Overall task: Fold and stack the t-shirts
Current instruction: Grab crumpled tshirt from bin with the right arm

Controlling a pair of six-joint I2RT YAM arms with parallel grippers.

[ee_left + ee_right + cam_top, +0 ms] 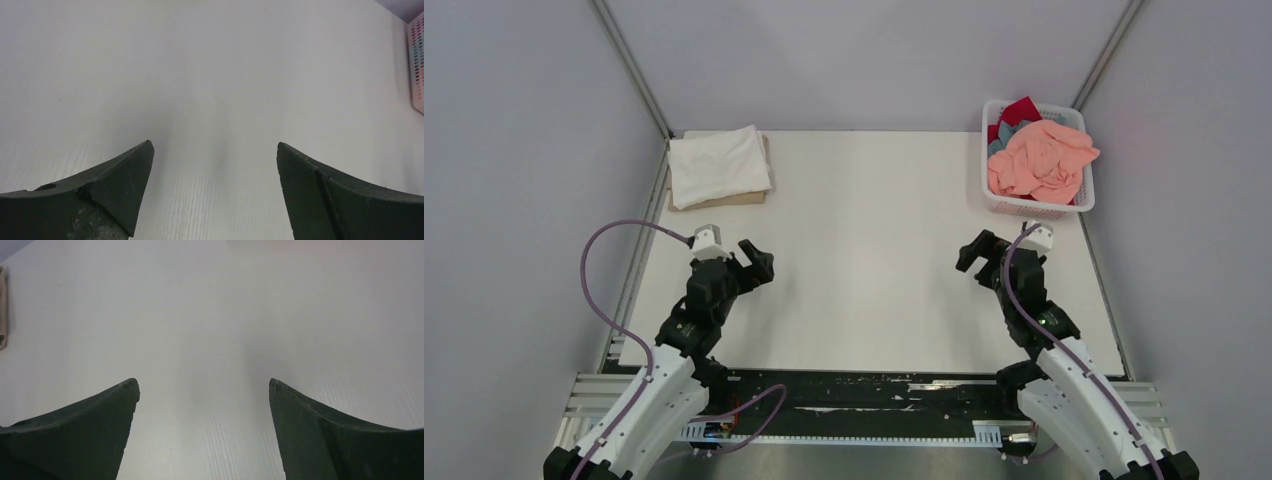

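Top external view: left gripper (759, 265) and right gripper (972, 252) gape wide, empty. Folded white cotton t-shirt (718, 164) lies at the far-left corner. Crumpled salmon-pink t-shirt (1041, 160) tops the white plastic lattice basket (1036, 207) at the far-right corner; lifting it may drag out the 2 tangled beneath.

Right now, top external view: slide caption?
White t-shirt folded on tan board; unfolded shirts heaped in basket; both jaws open, empty.

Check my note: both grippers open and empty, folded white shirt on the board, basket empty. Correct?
The basket is not empty: the top external view shows a salmon-pink shirt over a red shirt and a grey-blue shirt in it. Correct: left gripper and right gripper open and empty, white shirt folded on the board.
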